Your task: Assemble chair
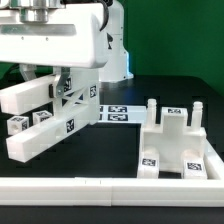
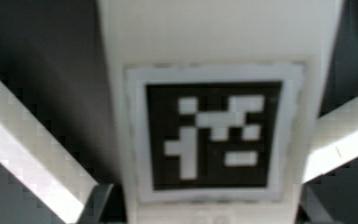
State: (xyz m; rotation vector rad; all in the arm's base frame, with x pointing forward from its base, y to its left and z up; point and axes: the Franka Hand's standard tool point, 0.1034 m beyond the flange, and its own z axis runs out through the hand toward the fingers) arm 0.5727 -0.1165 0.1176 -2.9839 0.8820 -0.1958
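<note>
We see a robotics lab: tagged white parts (image 1: pixel 40 138) under the arm (image 1: pixel 55 40), a black counter (image 1: pixel 110 148) below it.

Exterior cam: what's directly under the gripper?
The chair frame: tagged posts and an X-brace are held in the gripper. Wrist view shows one tagged post between the jaws. The table beneath the frame is visible, and the frame hangs clear of it.

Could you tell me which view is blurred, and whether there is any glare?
Wrist view: soft and out of focus; the tag on the white chair piece has smeared edges. Exterior view: sharper, but the blocky white part looks nearly washed out against the dark table.
</note>
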